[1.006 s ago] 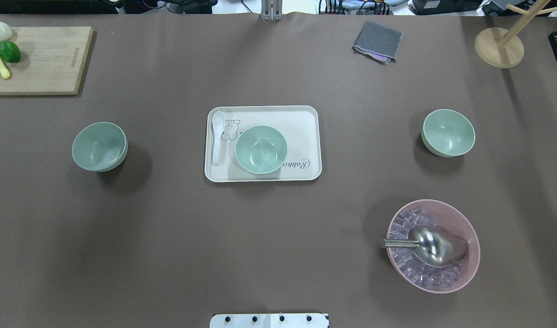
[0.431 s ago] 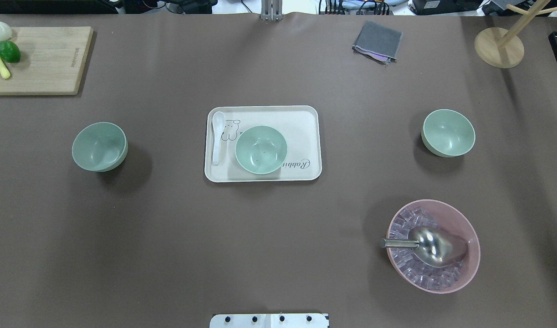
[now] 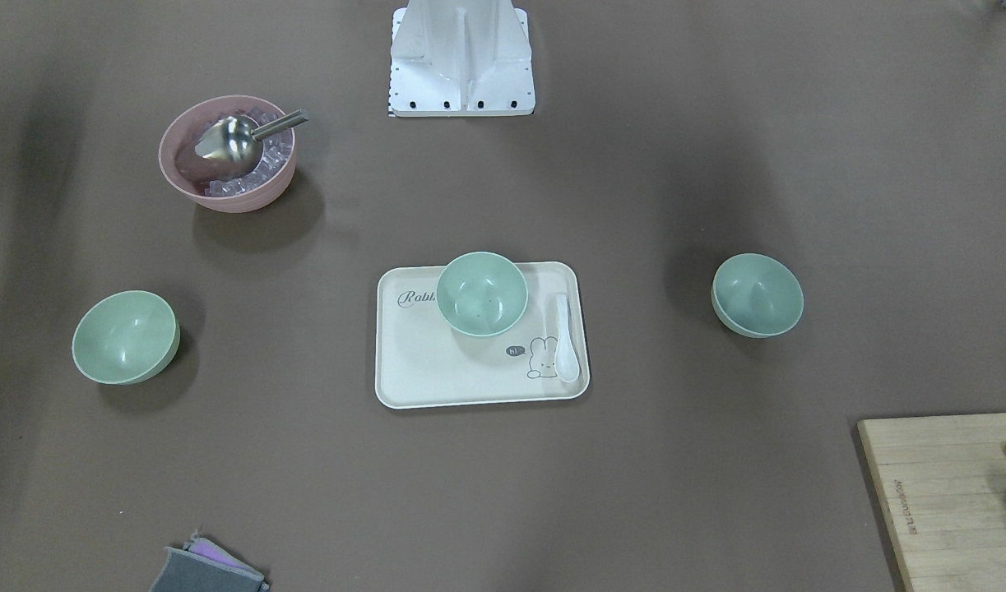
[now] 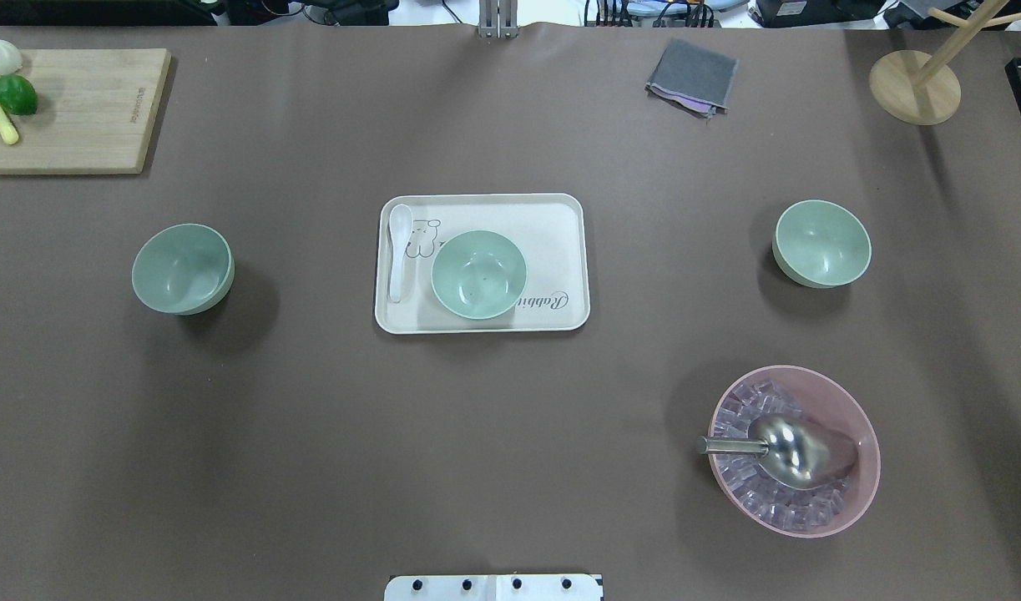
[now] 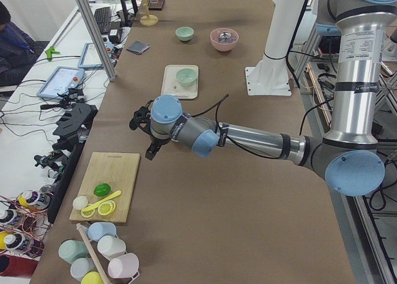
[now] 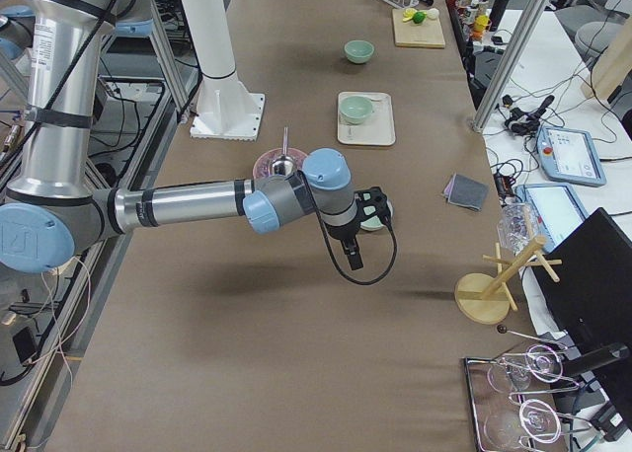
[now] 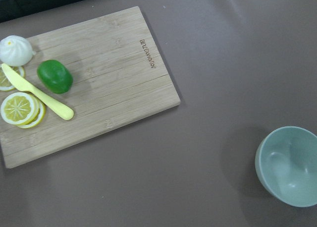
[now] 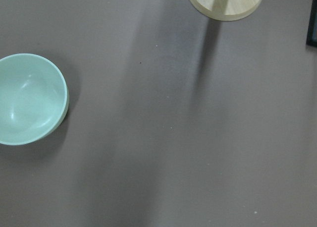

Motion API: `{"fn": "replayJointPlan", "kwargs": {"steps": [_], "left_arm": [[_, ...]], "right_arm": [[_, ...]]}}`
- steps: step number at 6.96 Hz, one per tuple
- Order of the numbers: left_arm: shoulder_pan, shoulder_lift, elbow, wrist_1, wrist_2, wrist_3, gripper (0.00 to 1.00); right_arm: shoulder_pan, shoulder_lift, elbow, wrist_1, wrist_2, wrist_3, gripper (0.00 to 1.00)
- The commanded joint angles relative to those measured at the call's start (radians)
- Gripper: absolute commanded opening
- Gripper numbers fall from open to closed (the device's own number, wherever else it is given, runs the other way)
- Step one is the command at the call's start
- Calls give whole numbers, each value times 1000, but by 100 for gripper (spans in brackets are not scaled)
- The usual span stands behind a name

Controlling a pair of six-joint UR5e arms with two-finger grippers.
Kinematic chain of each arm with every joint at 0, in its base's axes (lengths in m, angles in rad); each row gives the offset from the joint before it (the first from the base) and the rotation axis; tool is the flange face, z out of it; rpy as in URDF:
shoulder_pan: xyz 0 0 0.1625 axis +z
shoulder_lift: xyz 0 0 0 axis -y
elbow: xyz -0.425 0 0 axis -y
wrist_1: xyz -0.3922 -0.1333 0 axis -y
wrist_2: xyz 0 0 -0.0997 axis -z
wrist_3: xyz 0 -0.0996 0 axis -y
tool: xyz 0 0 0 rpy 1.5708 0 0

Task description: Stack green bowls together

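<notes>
Three pale green bowls stand apart, all upright and empty. The left bowl point(image 4: 182, 269) also shows in the left wrist view point(image 7: 292, 165). The middle bowl point(image 4: 478, 274) sits on a cream tray point(image 4: 552, 225). The right bowl point(image 4: 821, 243) also shows in the right wrist view point(image 8: 29, 99). Neither gripper shows in the overhead view, and only the left one's tip shows in the front view. The left gripper point(image 5: 139, 117) hovers high near the left bowl, and the right gripper point(image 6: 373, 207) hovers high by the right bowl. Both are open.
A pink bowl point(image 4: 867, 472) of ice cubes with a metal scoop point(image 4: 798, 451) stands near the right bowl. A white spoon point(image 4: 398, 250) lies on the tray. A cutting board point(image 4: 84, 108) with fruit, a grey cloth point(image 4: 692, 75) and a wooden stand point(image 4: 914, 87) lie along the far edge.
</notes>
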Motion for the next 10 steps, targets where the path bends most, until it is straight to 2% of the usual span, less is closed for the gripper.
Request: {"fn": "replayJointPlan", "kwargs": {"steps": [1, 2, 3, 4, 5, 6, 7, 10], "left_arm": [[207, -26, 13, -75, 55, -281, 98], [298, -40, 13, -96, 239, -387, 99], [379, -90, 39, -90, 285, -482, 96], [412, -104, 60, -93, 293, -521, 90], [466, -108, 64, -95, 365, -551, 85], [504, -117, 67, -101, 397, -555, 57], [507, -120, 79, -101, 399, -550, 35], [520, -126, 114, -101, 399, -539, 26]], "right_arm": [[-145, 39, -1, 4, -45, 211, 100], [-190, 42, -1, 4, -102, 268, 100], [-230, 53, -1, 4, -147, 343, 100], [-257, 64, -6, 2, -185, 362, 100], [-267, 71, -18, 2, -194, 362, 100], [-272, 76, -24, 4, -204, 360, 100], [-273, 84, -29, 4, -208, 362, 100], [-278, 90, -32, 4, -208, 362, 100]]}}
